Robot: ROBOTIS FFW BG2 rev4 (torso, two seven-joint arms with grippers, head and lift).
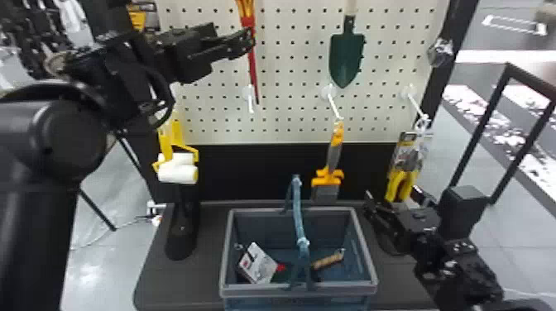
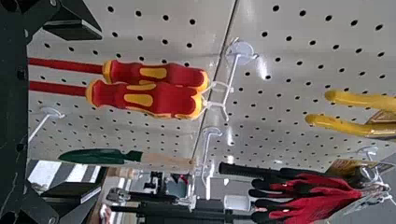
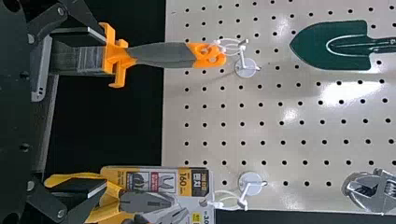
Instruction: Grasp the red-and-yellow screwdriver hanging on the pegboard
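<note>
Two red-and-yellow screwdrivers (image 2: 147, 86) hang side by side from a white hook (image 2: 233, 56) on the pegboard (image 1: 298, 111), handles at the hook and red shafts pointing down. In the head view one red shaft (image 1: 253, 70) shows at the board's upper left. My left gripper (image 1: 247, 42) is raised there, open, one finger on each side of the shafts. In the left wrist view its fingers (image 2: 72, 23) stand wide apart around both shafts without touching them. My right gripper (image 1: 393, 204) is open, low at the right beside the basket.
A grey basket (image 1: 298, 286) with a blue handle stands on the table below the board. A green trowel (image 1: 346, 58), an orange scraper (image 1: 331, 165), packed yellow pliers (image 1: 403, 165) and a paint roller (image 1: 178, 167) hang nearby. Red gloves (image 2: 317, 191) hang beyond the screwdrivers.
</note>
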